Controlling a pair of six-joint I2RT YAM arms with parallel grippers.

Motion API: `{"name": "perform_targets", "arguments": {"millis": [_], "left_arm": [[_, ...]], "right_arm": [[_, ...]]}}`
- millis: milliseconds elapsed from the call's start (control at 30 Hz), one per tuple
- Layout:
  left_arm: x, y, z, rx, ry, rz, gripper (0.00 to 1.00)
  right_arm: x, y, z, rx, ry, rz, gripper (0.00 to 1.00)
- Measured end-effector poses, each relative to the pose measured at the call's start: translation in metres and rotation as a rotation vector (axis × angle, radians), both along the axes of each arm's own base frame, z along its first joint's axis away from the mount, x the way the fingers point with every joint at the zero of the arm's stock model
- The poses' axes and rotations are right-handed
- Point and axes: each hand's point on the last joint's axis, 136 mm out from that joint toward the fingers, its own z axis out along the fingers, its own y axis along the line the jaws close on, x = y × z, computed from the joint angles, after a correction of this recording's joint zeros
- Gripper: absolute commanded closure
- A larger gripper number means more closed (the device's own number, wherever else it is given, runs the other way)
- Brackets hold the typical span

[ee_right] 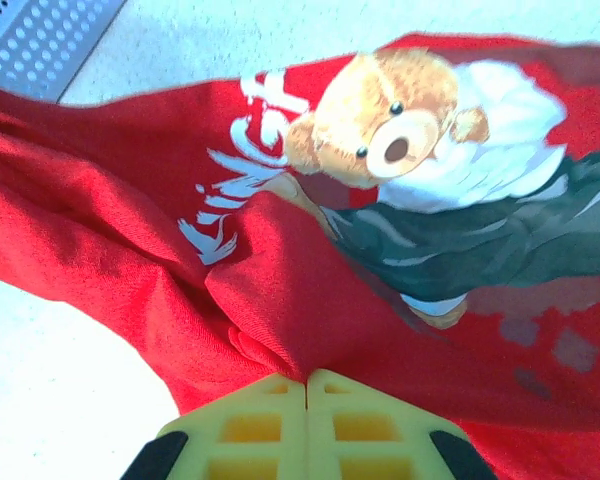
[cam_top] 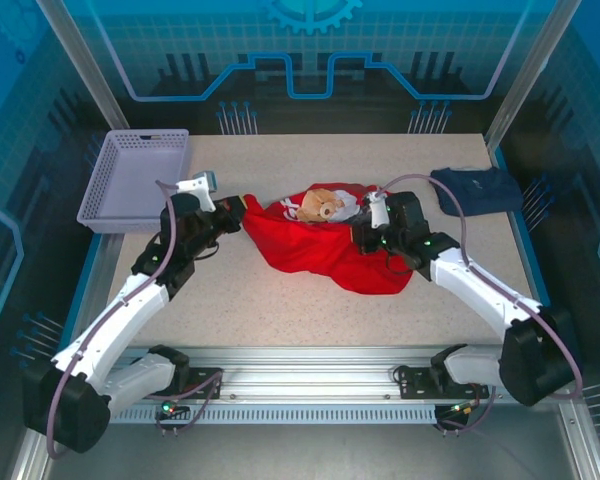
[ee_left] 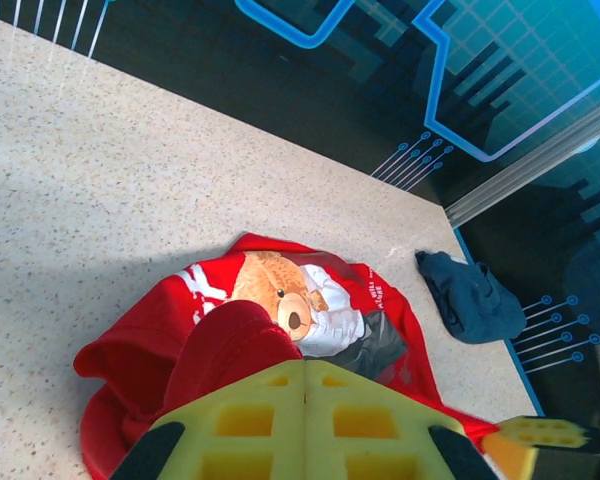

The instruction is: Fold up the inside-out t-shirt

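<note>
On the table's middle, crumpled inside-out t-shirt (cam_top: 315,255), bear print up; pinched at its left edge by the closed left gripper (ee_left: 305,368), at a fold near the print by the closed right gripper (ee_right: 307,380).

Bare table (cam_top: 280,310) around t-shirt (cam_top: 320,250); basket (cam_top: 120,215) far-left.

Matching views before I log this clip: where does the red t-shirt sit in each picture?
Top external: red t-shirt lies crumpled in the middle of the table.
Left wrist: red t-shirt in the lower centre, spreading left.
Right wrist: red t-shirt spans most of the frame.
Shared landmark: the teddy-bear print on its upper face.
</note>
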Motion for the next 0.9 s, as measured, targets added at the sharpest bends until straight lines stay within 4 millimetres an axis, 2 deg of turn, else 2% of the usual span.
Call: {"name": "perform_targets", "arguments": {"millis": [100, 200, 267, 367, 433, 500, 533, 567, 600, 633, 667, 700, 767, 800, 833, 900], "left_arm": [[0.001, 0.001, 0.002, -0.004, -0.008, 0.005, 1.0], [0.012, -0.003, 0.007, -0.026, -0.024, 0.005, 1.0], [0.027, -0.01, 0.012, -0.046, -0.023, -0.004, 1.0], [0.049, -0.021, 0.034, -0.071, -0.07, -0.022, 1.0], [0.05, -0.022, 0.053, -0.09, -0.132, -0.031, 1.0], [0.041, -0.019, 0.066, -0.104, -0.186, -0.032, 1.0], [0.033, -0.016, 0.068, -0.109, -0.21, -0.033, 1.0], [0.024, -0.014, 0.065, -0.112, -0.222, -0.033, 1.0], [0.014, -0.011, 0.053, -0.112, -0.22, -0.032, 1.0], [0.007, -0.009, 0.037, -0.108, -0.203, -0.032, 1.0], [0.002, -0.007, 0.015, -0.1, -0.171, -0.032, 1.0], [-0.002, -0.006, -0.013, -0.087, -0.12, -0.033, 1.0], [-0.011, -0.006, -0.076, -0.067, 0.019, -0.038, 1.0], [-0.018, -0.005, -0.108, -0.058, 0.094, -0.041, 1.0], [-0.027, -0.005, -0.136, -0.05, 0.168, -0.046, 1.0], [-0.042, -0.004, -0.169, -0.047, 0.261, -0.056, 1.0]], "right_arm": [[0.002, -0.006, 0.013, -0.012, -0.043, -0.008, 1.0], [0.017, -0.016, 0.036, -0.01, -0.08, -0.039, 1.0], [0.034, -0.023, 0.065, 0.0, -0.13, -0.071, 1.0], [0.053, -0.037, 0.123, 0.024, -0.256, -0.122, 1.0], [0.048, -0.046, 0.153, 0.037, -0.336, -0.147, 1.0], [0.032, -0.052, 0.163, 0.045, -0.371, -0.155, 1.0], [0.02, -0.056, 0.161, 0.048, -0.379, -0.156, 1.0], [0.01, -0.058, 0.155, 0.05, -0.373, -0.157, 1.0], [0.001, -0.061, 0.14, 0.05, -0.35, -0.16, 1.0], [-0.009, -0.063, 0.117, 0.048, -0.306, -0.163, 1.0], [-0.016, -0.064, 0.094, 0.043, -0.257, -0.166, 1.0], [-0.025, -0.064, 0.057, 0.029, -0.17, -0.166, 1.0], [-0.043, -0.061, -0.009, -0.007, 0.006, -0.16, 0.92], [-0.056, -0.059, -0.043, -0.034, 0.103, -0.151, 0.85], [-0.071, -0.057, -0.07, -0.063, 0.186, -0.139, 0.78], [-0.092, -0.051, -0.097, -0.106, 0.277, -0.108, 0.65]]}}
